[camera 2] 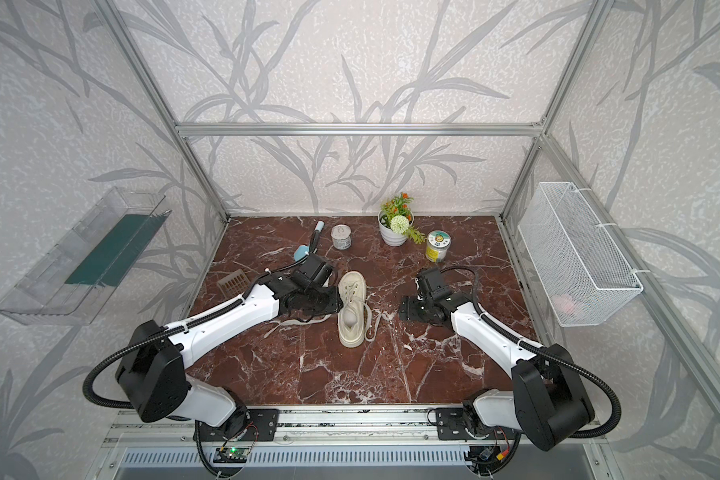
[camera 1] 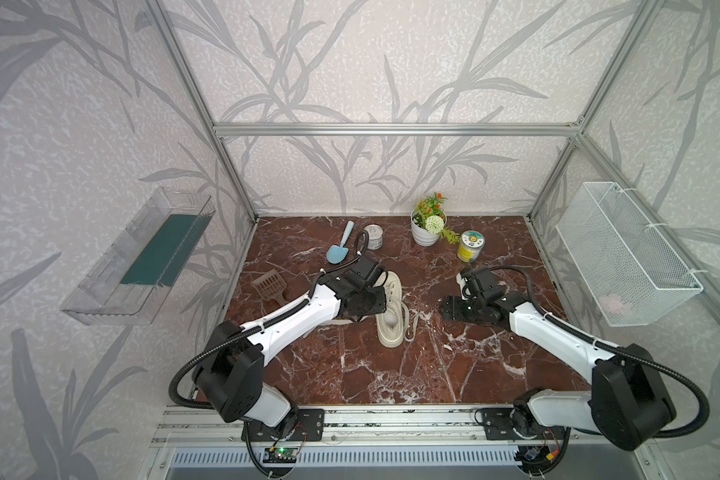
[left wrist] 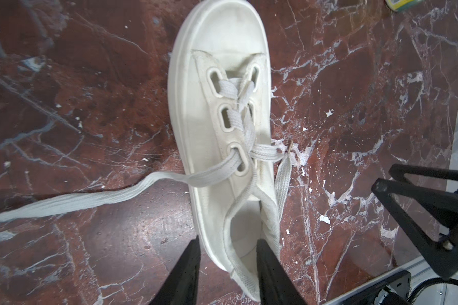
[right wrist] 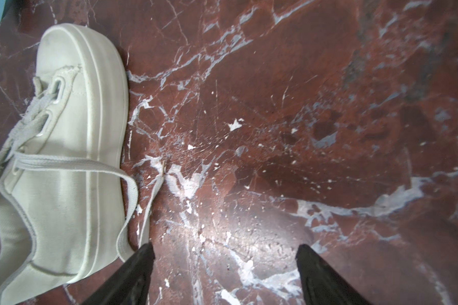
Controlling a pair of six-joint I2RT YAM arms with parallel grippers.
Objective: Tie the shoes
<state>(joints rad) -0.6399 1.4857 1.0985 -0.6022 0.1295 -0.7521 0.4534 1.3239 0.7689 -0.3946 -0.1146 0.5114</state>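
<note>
On the left gripper [left wrist: 229, 243], jaws partway apart above the left edge of the shoe [camera 1: 391, 318], clamping nothing. On the right gripper [right wrist: 224, 247], jaws wide and empty over bare table [camera 1: 391, 374] just right of the shoe, beside a loose lace loop [right wrist: 132, 195].

At the far side:
- pot [camera 1: 425, 237] holding a plant [camera 1: 429, 210]
- silver can [camera 1: 374, 237]
- yellow can [camera 1: 470, 246]

On the right wall, wire basket [camera 1: 624, 257] with something pink [camera 1: 614, 303] inside. On the left wall, clear tray [camera 1: 113, 286] with a green slab [camera 1: 163, 249].

Trowel [camera 1: 338, 245] and scoop [camera 1: 270, 284] far left. Left arm [camera 1: 300, 316] hiding the shoe's left edge.

Stands upright mid-table, long axis near-to-far, toe far.
</note>
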